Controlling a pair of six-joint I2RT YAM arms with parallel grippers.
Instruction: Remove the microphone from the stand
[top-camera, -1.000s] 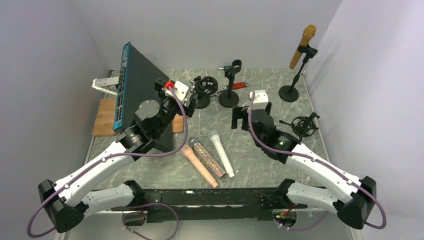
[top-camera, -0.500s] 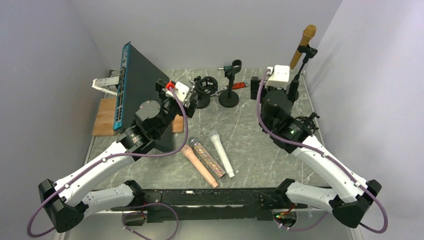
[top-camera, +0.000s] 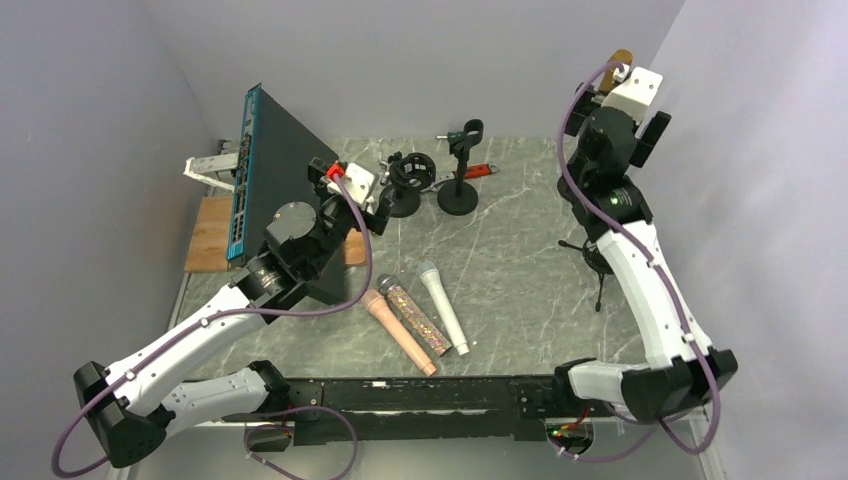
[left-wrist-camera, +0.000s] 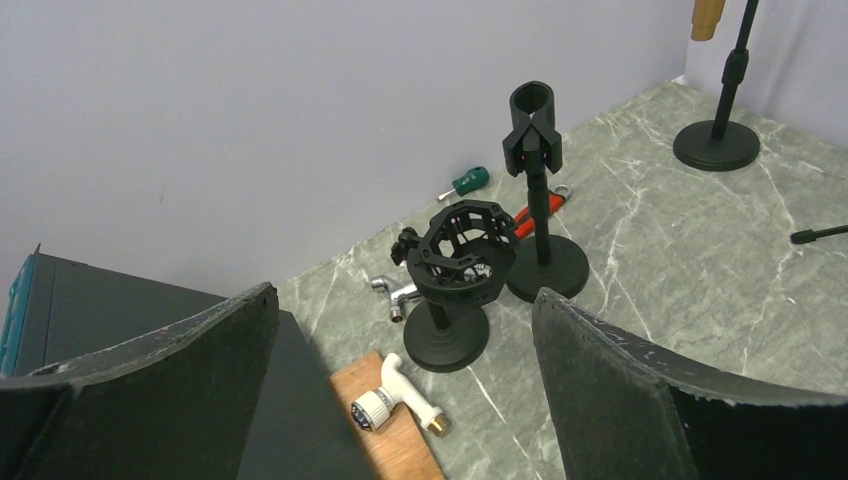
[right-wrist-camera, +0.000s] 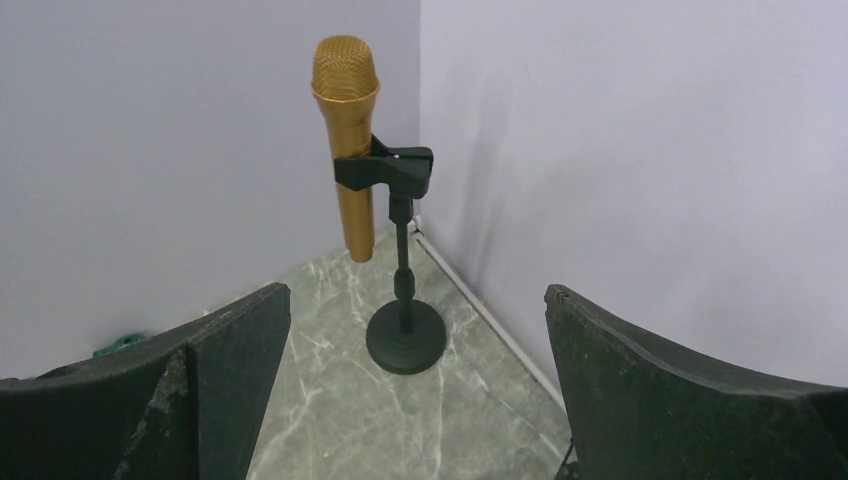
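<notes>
A gold microphone (right-wrist-camera: 345, 150) stands upright in the black clip (right-wrist-camera: 388, 168) of a thin stand with a round base (right-wrist-camera: 405, 338) in the far right corner. My right gripper (right-wrist-camera: 415, 390) is open and empty, raised in front of the microphone at a distance, fingers spread either side of the stand. From above, the right gripper (top-camera: 628, 115) hides most of the microphone; only its tip (top-camera: 622, 55) shows. My left gripper (top-camera: 355, 190) is open and empty, facing two empty stands; in the left wrist view (left-wrist-camera: 400, 400) the microphone's lower end (left-wrist-camera: 708, 15) shows far off.
An empty clip stand (top-camera: 460, 165) and a shock-mount stand (top-camera: 410, 180) stand at the back middle. Three loose microphones (top-camera: 415, 315) lie near the front. A blue network switch (top-camera: 265, 190) leans at the left over a wooden board (top-camera: 210, 235). Another shock mount (top-camera: 605, 250) sits under the right arm.
My right arm has risen and swung from the table's middle to the far right corner, ending up in front of the gold microphone. The left arm has barely moved.
</notes>
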